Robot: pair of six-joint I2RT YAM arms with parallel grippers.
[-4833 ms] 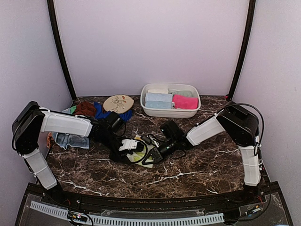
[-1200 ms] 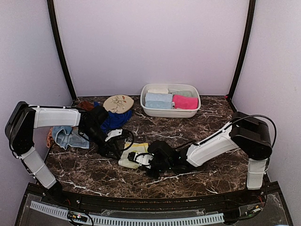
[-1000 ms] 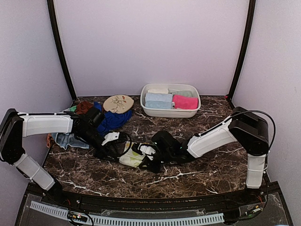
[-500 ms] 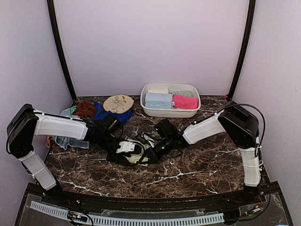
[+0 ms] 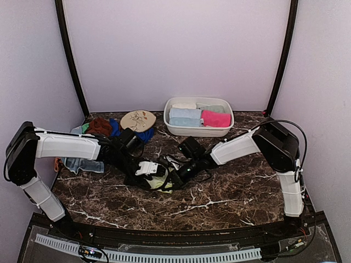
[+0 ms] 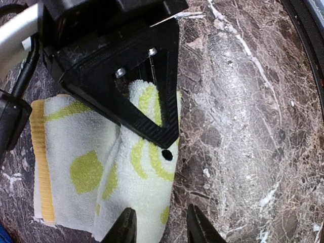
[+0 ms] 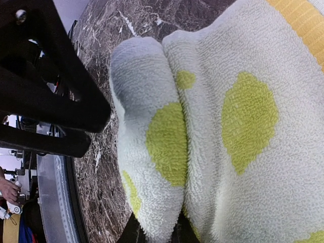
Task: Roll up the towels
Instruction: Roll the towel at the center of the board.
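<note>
On the marble table, to the near side of the white basin and a little left of it, the yellow-green spotted towel lies half folded. The right gripper pinches its thick fold — the left gripper straddles the edge, jaws apart. Crowded this close, the fingers may clash — or the fold slip loose and unroll.

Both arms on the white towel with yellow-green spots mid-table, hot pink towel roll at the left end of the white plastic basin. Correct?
Wrong end: the hot pink towel roll sits at the right end of the white plastic basin, per the top external view; pale blue rolls fill the left. Left arm and right arm are on the white towel with yellow-green spots mid-table.
</note>
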